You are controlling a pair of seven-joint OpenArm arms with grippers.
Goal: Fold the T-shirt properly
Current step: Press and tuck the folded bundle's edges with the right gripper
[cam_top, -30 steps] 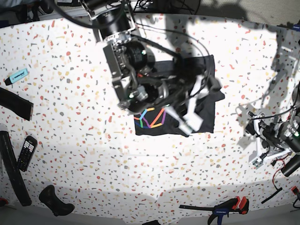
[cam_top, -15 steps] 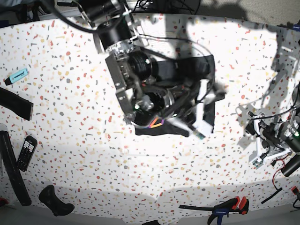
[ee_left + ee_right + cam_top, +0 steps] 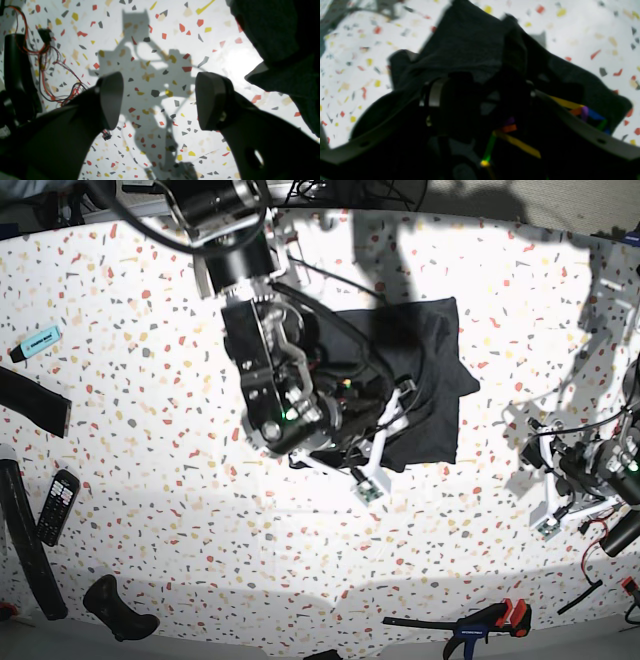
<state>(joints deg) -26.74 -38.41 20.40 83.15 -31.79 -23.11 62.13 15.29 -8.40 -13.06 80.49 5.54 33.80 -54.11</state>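
The T-shirt (image 3: 425,355) lies as a dark folded rectangle at the table's middle, with a sleeve corner sticking out to its right. My right gripper (image 3: 384,443) hangs low over its near edge, with its arm covering the shirt's left half. In the right wrist view the jaws of my right gripper (image 3: 482,107) stand wide apart, and dark T-shirt (image 3: 475,47) fabric with rainbow print lines lies between and beneath them. My left gripper (image 3: 160,100) is open over bare table, to the right of the shirt. A T-shirt (image 3: 277,35) edge shows at the top right of that view.
On the table's left lie a blue highlighter (image 3: 37,341), black straps (image 3: 33,400), a calculator-like remote (image 3: 57,505) and a black handle (image 3: 117,608). A bar clamp (image 3: 478,624) rests at the front edge. Red and black wires (image 3: 50,62) trail beside my left gripper.
My right arm has swung toward the table's front and down over the shirt, so the rainbow print barely shows in the base view. The left arm has not moved.
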